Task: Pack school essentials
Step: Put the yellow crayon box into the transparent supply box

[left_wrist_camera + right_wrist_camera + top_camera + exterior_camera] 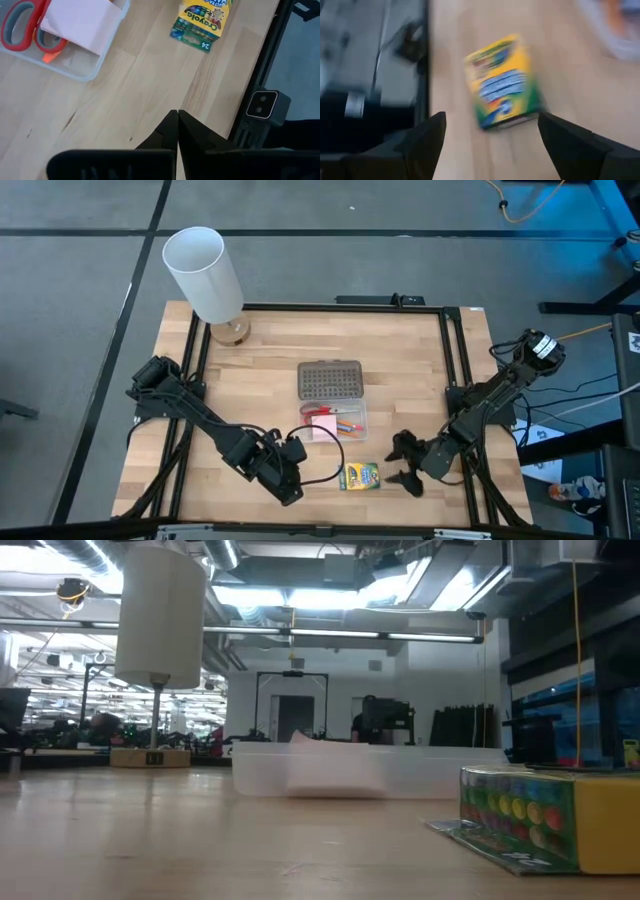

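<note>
The yellow-green crayon box (359,476) (202,22) (502,82) lies flat on the table near its near edge. The clear case (352,415) (87,67) holds the red-handled scissors (318,411) (20,25), the pink pad (322,430) (80,20) and orange pencils (348,426). I see no pen. My right gripper (405,462) (491,120) is open just right of the crayon box, fingers pointing at it and apart from it. My left gripper (290,470) (177,125) is shut, left of the box, touching nothing.
The case's grey dotted lid (330,380) lies open behind the case. A tall white cylinder (205,275) (160,615) on a wooden base stands at the far left corner. A black frame rail (260,75) runs along the table's near edge, close to the crayon box.
</note>
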Robot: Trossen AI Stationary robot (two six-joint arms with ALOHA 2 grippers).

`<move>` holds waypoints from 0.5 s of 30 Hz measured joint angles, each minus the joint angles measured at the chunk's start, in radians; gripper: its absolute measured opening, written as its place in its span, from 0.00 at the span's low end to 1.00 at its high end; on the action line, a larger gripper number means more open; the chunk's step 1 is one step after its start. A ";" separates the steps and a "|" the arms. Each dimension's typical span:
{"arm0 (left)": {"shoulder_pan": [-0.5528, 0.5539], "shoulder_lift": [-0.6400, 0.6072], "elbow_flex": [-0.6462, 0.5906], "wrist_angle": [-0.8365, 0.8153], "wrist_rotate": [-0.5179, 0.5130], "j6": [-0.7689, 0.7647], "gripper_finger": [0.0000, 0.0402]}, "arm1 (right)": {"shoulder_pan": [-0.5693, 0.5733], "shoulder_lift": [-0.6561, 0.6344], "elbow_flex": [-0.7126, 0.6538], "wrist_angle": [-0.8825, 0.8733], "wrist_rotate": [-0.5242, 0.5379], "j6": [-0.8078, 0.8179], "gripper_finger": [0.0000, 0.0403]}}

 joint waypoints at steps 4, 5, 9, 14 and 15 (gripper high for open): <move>0.000 0.000 0.000 0.000 0.000 0.000 0.01 | -0.028 0.000 0.057 0.008 -0.050 -0.256 0.79; 0.000 0.000 0.000 0.000 0.000 0.000 0.01 | -0.037 0.000 0.077 0.007 -0.048 -0.327 0.79; 0.000 0.000 0.000 0.000 0.000 0.001 0.00 | -0.074 0.009 0.154 -0.017 -0.051 -0.549 0.79; -0.001 0.000 0.000 0.000 0.000 0.001 0.01 | -0.111 0.111 0.226 -0.191 -0.103 -0.570 0.79; -0.001 0.000 0.000 0.001 0.000 0.001 0.02 | -0.112 0.142 0.240 -0.203 -0.124 -0.569 0.79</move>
